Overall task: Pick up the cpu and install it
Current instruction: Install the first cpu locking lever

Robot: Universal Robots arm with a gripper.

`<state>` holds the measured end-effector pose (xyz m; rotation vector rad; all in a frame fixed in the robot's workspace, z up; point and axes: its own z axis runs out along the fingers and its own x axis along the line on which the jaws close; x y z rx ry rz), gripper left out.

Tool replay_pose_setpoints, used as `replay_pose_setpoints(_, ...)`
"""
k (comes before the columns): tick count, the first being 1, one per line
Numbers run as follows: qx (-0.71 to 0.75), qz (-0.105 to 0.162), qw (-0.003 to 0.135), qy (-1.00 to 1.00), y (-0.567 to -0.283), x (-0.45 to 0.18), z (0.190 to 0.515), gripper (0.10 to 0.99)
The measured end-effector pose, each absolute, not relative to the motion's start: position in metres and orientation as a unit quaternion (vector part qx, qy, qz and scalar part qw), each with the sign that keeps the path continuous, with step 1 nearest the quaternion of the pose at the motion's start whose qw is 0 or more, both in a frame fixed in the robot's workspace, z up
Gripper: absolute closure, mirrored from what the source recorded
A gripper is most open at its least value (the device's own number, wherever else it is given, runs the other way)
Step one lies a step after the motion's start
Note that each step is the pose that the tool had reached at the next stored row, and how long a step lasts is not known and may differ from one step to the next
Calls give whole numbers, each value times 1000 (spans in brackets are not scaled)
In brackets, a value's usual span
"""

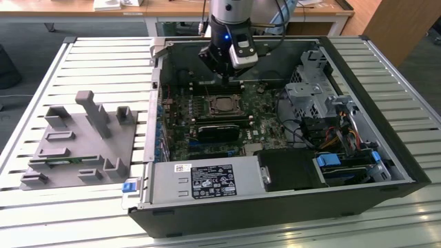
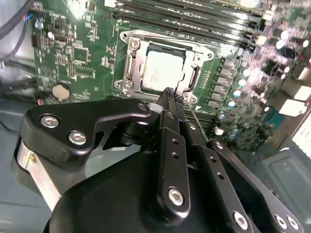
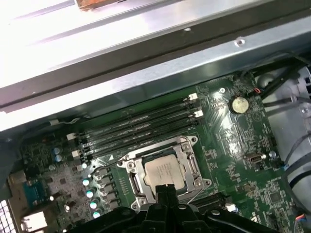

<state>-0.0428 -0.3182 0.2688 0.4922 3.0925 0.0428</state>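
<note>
1. Hovering over the open computer case (image 1: 386,129), the gripper (image 1: 227,77) has its fingers pressed together on nothing, as the second wrist view (image 2: 167,97) shows.
2. One cpu (image 2: 163,70) lies in the socket (image 2: 127,65) mid-frame; in the first wrist view (image 3: 165,171) the fingertips cover its lower edge.
3. Four memory slots (image 3: 141,128) run above it there.
4. The exterior view adds a grey fixture tray (image 1: 76,150) at left.

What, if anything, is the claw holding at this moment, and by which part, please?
Nothing: the claw is shut and empty above the cpu, which sits in its socket.
</note>
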Motion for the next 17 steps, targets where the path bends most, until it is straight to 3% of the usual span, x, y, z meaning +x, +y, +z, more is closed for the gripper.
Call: replay_pose_setpoints(17,55,15,3,998,-318,-63,265,980)
